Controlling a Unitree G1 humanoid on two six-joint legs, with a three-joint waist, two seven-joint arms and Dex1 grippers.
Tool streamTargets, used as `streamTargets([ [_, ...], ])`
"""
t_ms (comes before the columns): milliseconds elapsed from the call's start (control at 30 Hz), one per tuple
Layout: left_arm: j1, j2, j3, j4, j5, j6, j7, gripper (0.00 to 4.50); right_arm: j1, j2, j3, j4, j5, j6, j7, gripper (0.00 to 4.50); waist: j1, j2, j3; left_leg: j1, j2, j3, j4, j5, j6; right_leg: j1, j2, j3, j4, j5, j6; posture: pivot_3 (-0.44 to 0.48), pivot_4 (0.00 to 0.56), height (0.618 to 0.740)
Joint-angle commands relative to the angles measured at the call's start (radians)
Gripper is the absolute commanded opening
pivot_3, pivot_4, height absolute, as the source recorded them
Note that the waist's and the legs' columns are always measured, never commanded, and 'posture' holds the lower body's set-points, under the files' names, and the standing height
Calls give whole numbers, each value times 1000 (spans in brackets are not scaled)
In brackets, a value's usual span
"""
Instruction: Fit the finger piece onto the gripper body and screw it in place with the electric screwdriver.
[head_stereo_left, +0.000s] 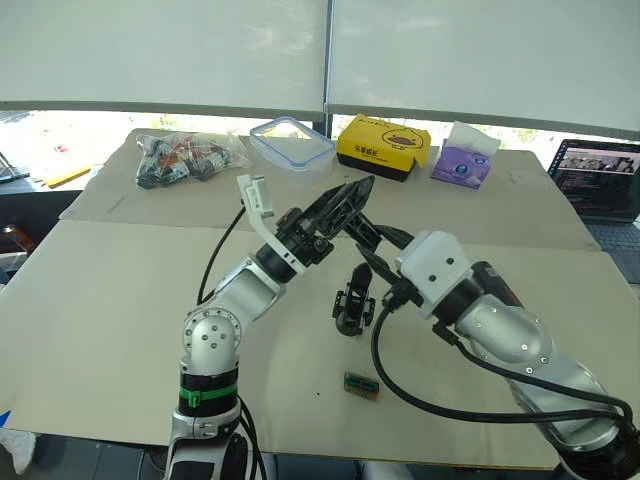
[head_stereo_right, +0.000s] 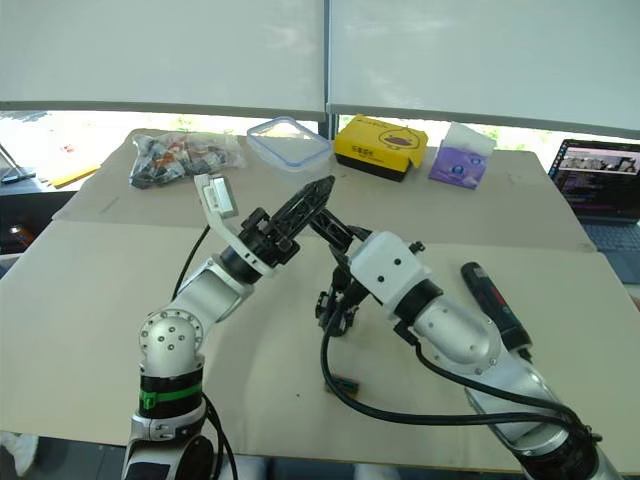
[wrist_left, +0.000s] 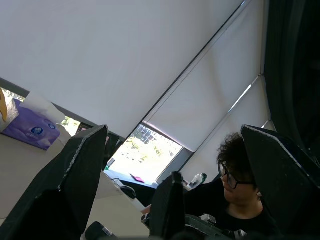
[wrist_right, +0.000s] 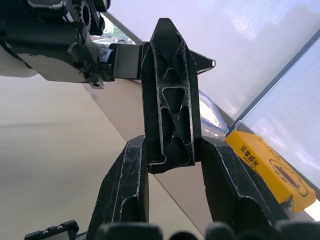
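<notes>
The right claw pinches the finger piece by its flat base, point outward, lifted above the surface. The left claw is spread, holding nothing, and hovers close beside that piece. The gripper body stands on the surface below them, and the electric screwdriver lies beyond the right arm. To do this step well, I judge the left claw should close on the piece and take it over from the right claw before any screwing starts.
</notes>
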Motion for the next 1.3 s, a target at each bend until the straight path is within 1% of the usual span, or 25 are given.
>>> streamTargets([
  [33,2,-13,-4,-54,-19,-24,3,3224,-25,21,-52,-34,-28,20,20,1099,0,0,0,0,0,0,0,0,0,0,0,0,0,0,0,0,150,740],
  [167,7,-9,2,-58,-19,-30,-1,1111,-22,43,-64,-39,-46,41,43,1099,0,0,0,0,0,0,0,0,0,0,0,0,-1,0,0,0,150,740],
  [200,7,-8,2,-58,-21,-30,-1,670,-22,47,-66,-39,-49,44,47,1099,0,0,0,0,0,0,0,0,0,0,0,0,-1,0,0,0,150,740],
  [233,7,-7,1,-57,-20,-31,-3,127,-23,51,-68,-40,-51,46,52,1099,0,0,0,0,0,0,-1,0,0,0,0,0,-1,0,0,0,150,740],
  [267,7,-6,1,-57,-20,-32,-4,52,-23,54,-70,-40,-55,48,57,1099,1,0,0,0,0,0,-1,0,0,0,0,0,-1,0,0,0,150,740],
  [367,3,-10,3,-53,-23,-42,-4,52,-19,65,-83,-49,-52,56,82,1099,1,0,0,0,0,0,0,0,0,0,0,0,-1,0,1,0,150,740],
  [433,-4,-18,13,-48,-33,-53,-4,52,-3,80,-131,-65,0,66,113,1099,1,0,0,0,0,0,0,0,0,0,0,0,-2,0,1,0,150,740],
  [500,-20,-16,32,-34,-49,-58,-7,0,6,52,-193,-70,32,60,171,2148,3,0,0,-1,0,0,-1,0,0,0,0,0,-2,0,1,0,150,740],
  [533,-30,-7,43,-24,-60,-56,-16,0,2,37,-233,-63,58,65,203,2464,3,0,0,-1,0,0,-1,0,0,0,0,0,-2,0,1,0,150,740],
  [567,-40,9,52,-12,-66,-51,-33,0,-7,19,-273,-54,97,79,241,2873,2,-1,1,-1,0,0,-1,0,0,0,0,0,-2,0,1,0,150,740],
  [600,-56,41,66,9,-82,-32,-59,0,-18,-10,-329,-43,185,120,305,3252,2,-1,1,-1,0,0,0,0,0,0,0,0,-2,0,1,0,150,740],
  [667,-90,118,88,57,-117,17,-122,0,-46,-76,-417,-14,334,193,417,3864,-1,-1,1,0,0,0,0,0,0,0,0,0,-2,-1,2,0,150,740],
  [700,-109,169,95,86,-142,59,-167,0,-65,-116,-457,10,421,250,465,4210,-4,0,1,0,0,0,-1,0,0,0,0,0,-2,-2,4,0,150,740],
  [733,-126,224,93,111,-155,98,-223,0,-83,-160,-482,33,492,299,508,4458,-7,0,2,0,0,0,-1,0,0,0,0,0,-1,-1,3,0,150,740],
  [833,-179,382,53,179,-142,211,-400,0,-153,-245,-535,119,744,469,571,4458,-10,0,2,1,0,0,-3,0,0,0,0,0,-2,-2,3,0,150,740],
  [867,-198,440,22,195,-114,236,-484,0,-188,-265,-535,154,829,524,581,4458,-9,0,3,0,0,0,-3,0,0,-1,0,0,-2,-2,3,0,150,740],
  [933,-232,538,-52,212,-55,280,-628,0,-251,-291,-501,211,964,625,576,4458,-10,0,5,0,0,0,-4,0,0,-1,0,0,-2,-3,2,0,150,740],
  [1000,-252,598,-122,213,12,283,-732,0,-304,-305,-442,246,1025,707,550,4458,-9,1,5,-1,0,0,-5,0,0,-2,0,0,-3,-3,1,0,150,740],
  [1033,-254,619,-163,202,51,271,-785,0,-332,-288,-404,273,1047,752,514,4458,-8,1,5,-1,0,0,-5,0,0,-2,-1,0,-3,-3,1,0,150,740],
  [1100,-261,613,-198,195,82,261,-830,0,-382,-228,-343,323,1105,811,429,4458,-8,1,5,-2,0,0,-7,0,0,-4,-1,-1,-3,-3,-1,0,150,740],
  [1200,-266,568,-207,192,94,262,-824,0,-434,-134,-291,374,1193,843,298,4458,-7,1,6,-8,1,0,-6,0,0,-10,0,-1,-1,-3,-1,0,150,740],
  [1233,-265,557,-209,188,101,264,-819,0,-445,-111,-277,382,1218,847,261,4458,-6,1,6,-12,0,0,-6,0,0,-14,0,-1,0,-1,-3,0,150,740],
  [1300,-252,534,-209,176,107,276,-796,0,-457,-69,-245,380,1242,847,202,4458,-6,1,6,-14,0,0,-5,0,0,-17,0,-1,2,0,-5,0,150,740],
])
